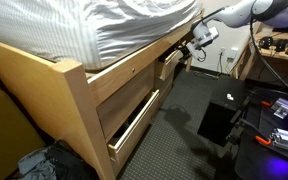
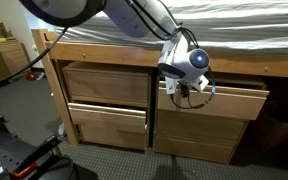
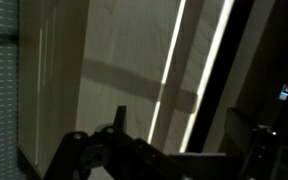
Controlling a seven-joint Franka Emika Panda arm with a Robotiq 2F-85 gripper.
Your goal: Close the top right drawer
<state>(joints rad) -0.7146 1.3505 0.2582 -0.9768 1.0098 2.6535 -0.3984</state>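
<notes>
The top right drawer [image 2: 227,101] is a shallow light-oak drawer with a plain flat front. It stands pulled out a little from the bed frame in both exterior views [image 1: 170,63]. My gripper [image 2: 187,92] is at the left end of its front, close against the wood [image 1: 187,48]. In the wrist view the oak panel fills the picture, with a dark gap at the right. The gripper's two dark fingers [image 3: 184,138] stand apart at the bottom edge with nothing gripped between them.
The lower left drawer [image 1: 134,122] juts out into the carpeted aisle [image 2: 106,112]. A striped mattress [image 1: 124,25] overhangs the frame. A black box [image 1: 222,118] sits on the floor, with a cluttered desk [image 1: 279,45] behind it.
</notes>
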